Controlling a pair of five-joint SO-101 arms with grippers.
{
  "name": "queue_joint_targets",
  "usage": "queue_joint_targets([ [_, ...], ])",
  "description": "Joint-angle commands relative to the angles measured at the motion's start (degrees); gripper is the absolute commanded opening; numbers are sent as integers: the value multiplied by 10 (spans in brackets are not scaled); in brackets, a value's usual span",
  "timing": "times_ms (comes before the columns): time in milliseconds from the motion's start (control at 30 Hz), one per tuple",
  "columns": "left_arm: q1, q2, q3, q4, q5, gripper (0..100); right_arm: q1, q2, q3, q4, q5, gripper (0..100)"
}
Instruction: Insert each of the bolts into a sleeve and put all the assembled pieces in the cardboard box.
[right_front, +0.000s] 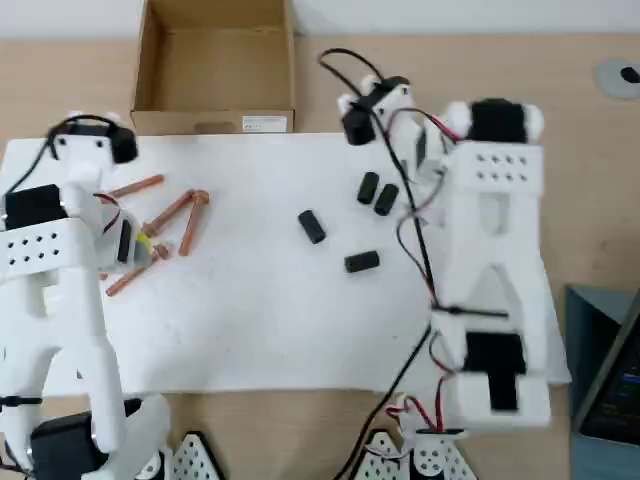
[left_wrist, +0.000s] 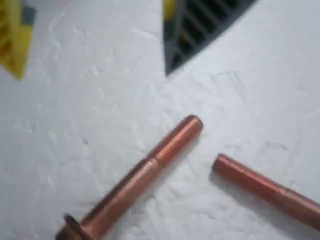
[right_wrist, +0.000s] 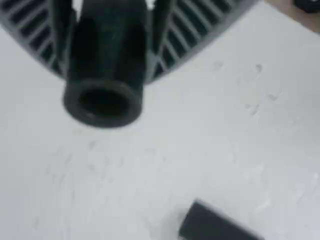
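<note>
Several copper bolts (right_front: 170, 212) lie scattered on the left part of the white mat (right_front: 250, 330). My left gripper (right_front: 135, 248) hangs low over them, open; its yellow-tipped finger (left_wrist: 12, 40) and dark ribbed finger (left_wrist: 200, 25) stand apart above two bolts (left_wrist: 150, 165). Black sleeves (right_front: 312, 226) lie mid-mat, a pair of them (right_front: 377, 192) beside my right gripper (right_front: 415, 165). That gripper (right_wrist: 110, 45) is shut on a black sleeve (right_wrist: 105, 85), open end toward the camera, just above the mat. Another sleeve (right_wrist: 215, 225) lies close by. The cardboard box (right_front: 140, 70) stands open at the back.
Cables (right_front: 415, 250) trail from the right arm across the mat's right edge. A dark device (right_front: 605, 370) sits at the table's right side, and a grey disc (right_front: 620, 75) at the back right. Bare mat lies between bolts and sleeves.
</note>
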Motion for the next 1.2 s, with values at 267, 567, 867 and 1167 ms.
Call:
queue_joint_targets([
  [267, 18, -1, 13, -22, -167, 129, 63, -264, 258, 12, 7, 12],
  [567, 23, -1, 91, -143, -227, 129, 69, -315, 286, 13, 9, 12],
  [867, 24, 0, 159, -237, -247, 173, 68, -314, 287, 12, 9, 12],
  [1167, 24, 136, 106, -267, -247, 172, 68, -314, 287, 12, 7, 12],
])
